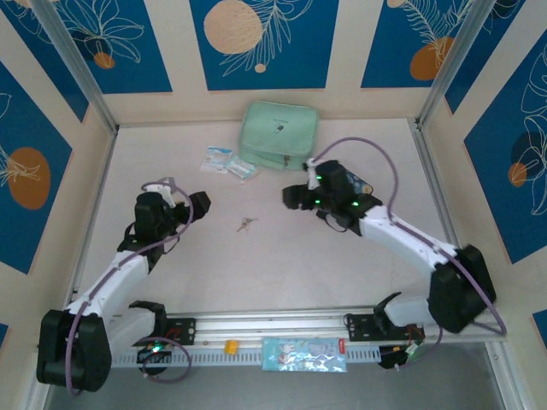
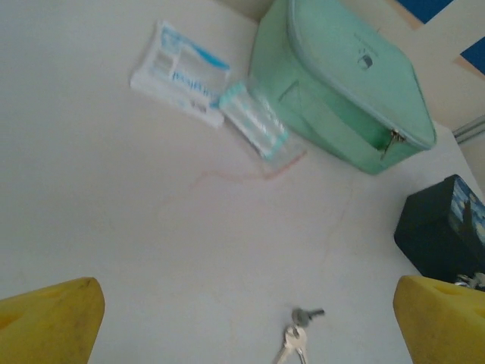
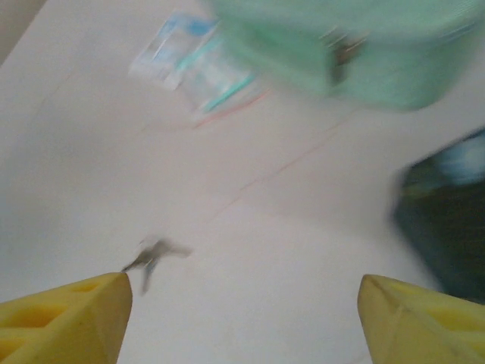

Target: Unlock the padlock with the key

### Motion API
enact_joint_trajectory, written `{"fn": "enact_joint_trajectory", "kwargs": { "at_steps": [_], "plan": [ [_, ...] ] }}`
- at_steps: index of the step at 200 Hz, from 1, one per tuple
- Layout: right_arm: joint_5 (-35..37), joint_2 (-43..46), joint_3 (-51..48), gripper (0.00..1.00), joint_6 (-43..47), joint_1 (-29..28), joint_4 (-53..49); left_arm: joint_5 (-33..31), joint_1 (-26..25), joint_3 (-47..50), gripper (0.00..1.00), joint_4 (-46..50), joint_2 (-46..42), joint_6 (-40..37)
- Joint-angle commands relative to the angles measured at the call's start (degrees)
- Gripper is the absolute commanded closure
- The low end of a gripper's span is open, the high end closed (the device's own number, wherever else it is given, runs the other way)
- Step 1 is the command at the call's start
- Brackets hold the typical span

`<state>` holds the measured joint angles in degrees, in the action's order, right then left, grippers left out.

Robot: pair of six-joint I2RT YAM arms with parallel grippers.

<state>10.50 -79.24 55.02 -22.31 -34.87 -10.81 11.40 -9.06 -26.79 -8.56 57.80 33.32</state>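
Right gripper (image 3: 242, 303), its 2 yellow fingers (image 3: 68, 318) spread and empty, hangs near the tiny silvery key bunch (image 1: 246, 225) on the pale table (image 1: 256, 273); left gripper (image 2: 248, 311) gapes too. What may be the tiny padlock (image 2: 473, 280) glints beside the dark blue rectangular tin (image 2: 436, 227). Centre over the key, descend slowly.

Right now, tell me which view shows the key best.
Left wrist: the key lies close and fairly sharp, near the bottom edge. Right wrist blurs the key with motion; top external makes the key a tiny speck.
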Motion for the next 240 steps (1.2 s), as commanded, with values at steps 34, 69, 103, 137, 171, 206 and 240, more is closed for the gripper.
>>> {"fn": "enact_joint_trajectory", "kwargs": {
  "at_steps": [34,69,103,137,171,206,240],
  "plan": [
    [-7.32,-20.23,13.62,0.32,-3.23,-9.13,-9.98,-0.59,-0.3,9.73,0.0,-1.52,-4.85,12.53],
    [-1.7,-30.37,23.31,0.38,-11.11,-13.08,-15.13,-4.68,-0.17,11.01,0.01,1.5,-8.12,12.75],
    [6.14,-38.68,32.67,0.36,-15.36,-16.03,-21.32,-6.78,-0.12,10.98,0.01,2.57,-9.93,11.68],
    [8.85,-43.02,37.28,0.36,-17.81,-17.37,-24.17,-7.27,-0.17,10.97,0.01,2.5,-10.08,11.5],
    [11.44,-44.71,37.51,0.38,-19.69,-18.54,-24.38,-6.74,-0.17,10.88,0.01,2.75,-10.58,11.5],
    [12.75,-47.3,38.86,0.46,-19.68,-18.5,-23.64,-7.66,-0.16,11.23,0.01,3.01,-11.39,11.24],
    [16.15,-50.62,41.2,0.57,-19.38,-18.64,-23.52,-7.53,-0.17,11.14,0.01,3.26,-11.99,11.0]
  ]
}}
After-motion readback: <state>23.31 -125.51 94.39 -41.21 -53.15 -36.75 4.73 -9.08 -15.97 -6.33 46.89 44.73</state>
